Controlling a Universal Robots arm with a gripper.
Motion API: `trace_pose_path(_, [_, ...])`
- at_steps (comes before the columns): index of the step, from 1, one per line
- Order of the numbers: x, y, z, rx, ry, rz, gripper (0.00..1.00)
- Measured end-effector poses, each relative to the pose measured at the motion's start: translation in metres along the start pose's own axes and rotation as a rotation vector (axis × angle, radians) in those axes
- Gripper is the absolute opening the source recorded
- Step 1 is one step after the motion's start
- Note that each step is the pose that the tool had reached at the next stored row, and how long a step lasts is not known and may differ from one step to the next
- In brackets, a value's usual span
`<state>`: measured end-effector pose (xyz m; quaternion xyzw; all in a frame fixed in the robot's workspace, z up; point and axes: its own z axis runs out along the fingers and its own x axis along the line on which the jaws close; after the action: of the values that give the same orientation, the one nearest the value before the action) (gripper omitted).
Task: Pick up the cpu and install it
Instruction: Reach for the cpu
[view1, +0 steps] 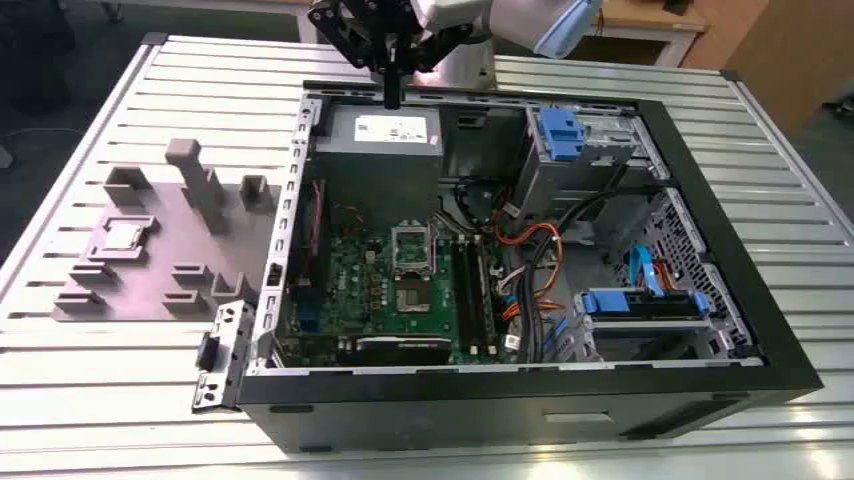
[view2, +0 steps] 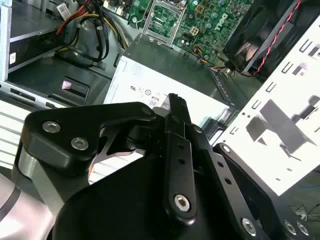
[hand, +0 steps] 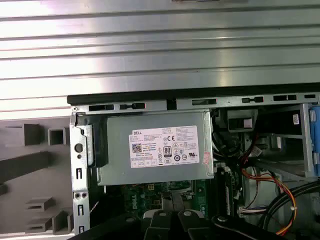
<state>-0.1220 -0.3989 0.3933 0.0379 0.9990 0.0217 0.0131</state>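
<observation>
The cpu (view1: 124, 235) lies on the grey fixture (view1: 144, 290), gripper (view1: 391, 98) well apart

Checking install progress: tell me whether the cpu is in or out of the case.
Out. The cpu lies on the grey fixture plate outside the computer case, at the exterior view's left.

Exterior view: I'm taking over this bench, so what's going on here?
A robot arm's gripper hangs over the power supply inside an open computer case, jaws shut on nothing. The cpu lies untouched on the grey fixture at the exterior view's left, outside the case, so it is not yet picked up.
</observation>
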Motion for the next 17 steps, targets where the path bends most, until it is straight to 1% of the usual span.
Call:
trace_pose_path(5, [0.0001, 0.0000, 0.0000, 0.0000, 0.0000, 0.000, 0.11])
trace_pose_path(17, [0.0032, -0.0002, -0.0001, 0.0000, 0.0000, 0.000, 0.11])
